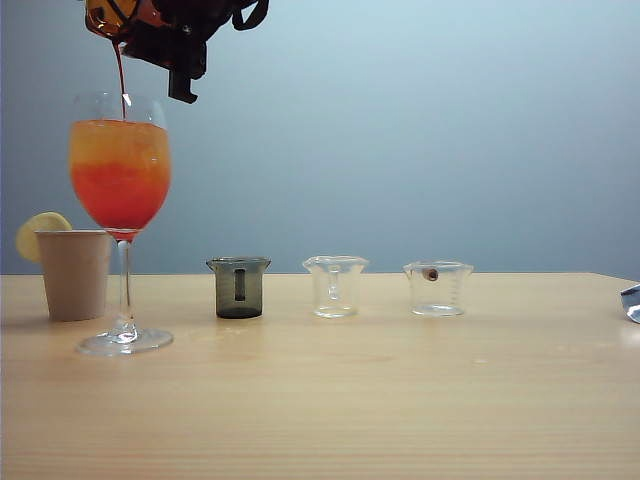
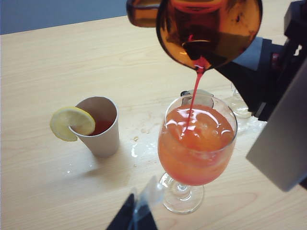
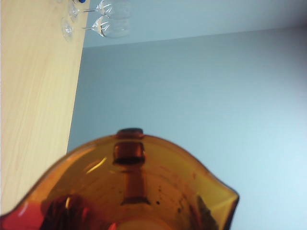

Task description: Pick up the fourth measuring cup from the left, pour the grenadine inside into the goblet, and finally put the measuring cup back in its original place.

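Note:
High at the upper left of the exterior view, my right gripper (image 1: 150, 25) is shut on the fourth measuring cup (image 1: 110, 15), a translucent red-orange cup tipped steeply over the goblet (image 1: 120, 170). A thin red stream of grenadine (image 1: 121, 75) falls from the cup's spout (image 2: 208, 28) into the goblet (image 2: 196, 143), which holds an orange drink with a red layer low down. The stream (image 2: 195, 91) enters near the middle. The tilted cup (image 3: 129, 191) fills the lower part of the right wrist view. My left gripper (image 2: 136, 213) is high above the table, fingers together, holding nothing.
A tan paper cup (image 1: 75, 272) with a lemon slice stands left of the goblet. To its right stand a smoky dark-grey cup (image 1: 239, 287) and two clear cups (image 1: 335, 285) (image 1: 438, 288). A grey object (image 1: 631, 301) shows at the right edge. Small wet patches (image 2: 141, 148) lie near the goblet.

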